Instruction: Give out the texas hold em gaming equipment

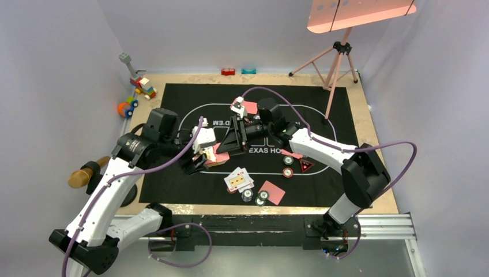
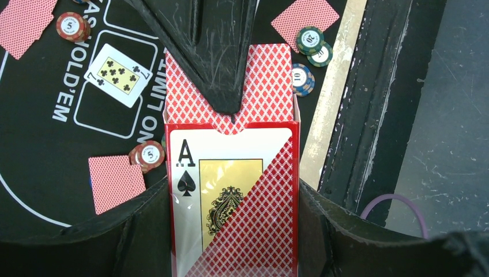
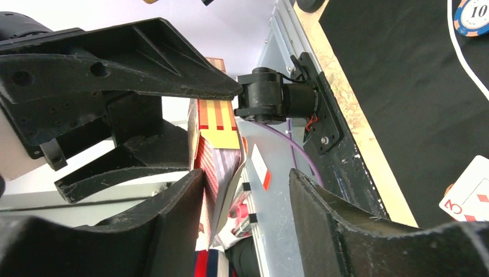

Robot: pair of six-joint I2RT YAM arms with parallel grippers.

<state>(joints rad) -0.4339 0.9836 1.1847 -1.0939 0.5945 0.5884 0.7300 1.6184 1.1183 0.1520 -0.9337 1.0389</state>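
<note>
Left gripper (image 2: pixel 233 231): jaws clamped on the red card box (image 2: pixel 242 173), held over the black mat (image 1: pixel 173 98) left of centre. Right gripper (image 3: pixel 245 187): jaws part-open, straddling the red-backed cards (image 3: pixel 214 158) protruding from the box, not yet pinching. Loose cards (image 1: pixel 237 180) and chips (image 1: pixel 254 196) lie on the mat nearer the bases.

left tool (image 1: pixel 209 157) clamped | right tool (image 1: pixel 225 145) jaws apart | arms angled inward, tools meeting
</note>
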